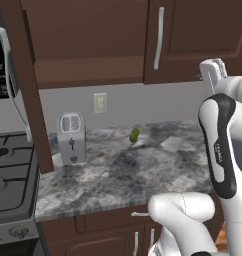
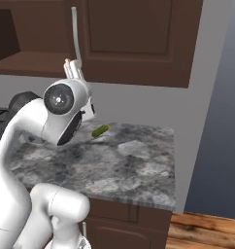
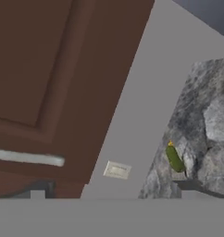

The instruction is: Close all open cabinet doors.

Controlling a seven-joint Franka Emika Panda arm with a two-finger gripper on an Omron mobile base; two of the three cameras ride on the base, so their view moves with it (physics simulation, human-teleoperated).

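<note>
open door: one tall dark-brown door (image 1: 24, 80) stands swung out edge-on at the left of the left base view, next to the stove (image 1: 8, 170), with the bare cabinet shelf (image 1: 88, 72) exposed behind it.
closed door: the neighbouring door (image 1: 198, 35) sits flush, its long silver handle (image 1: 158, 37) running vertically.
gripper: the gripper (image 3: 109, 192) is raised up by the lower edge of the closed door; from the hand view its two tips sit wide apart with nothing between them, so it looks released and empty.
key relation: the open door lies well off to the arm's left, across the open shelf; the hand is right beside the closed door's handle (image 3: 28, 157), not the one that needs moving.
door axis: the door's long axis is upright, hinged at its far edge, so i'd judge a sideways push on its face would swing it shut.
counter: a toaster (image 1: 71, 137) stands near the open door's foot, a small green pickle (image 1: 135, 135) lies mid-counter (image 1: 143, 175), both below the door's sweep.
</note>
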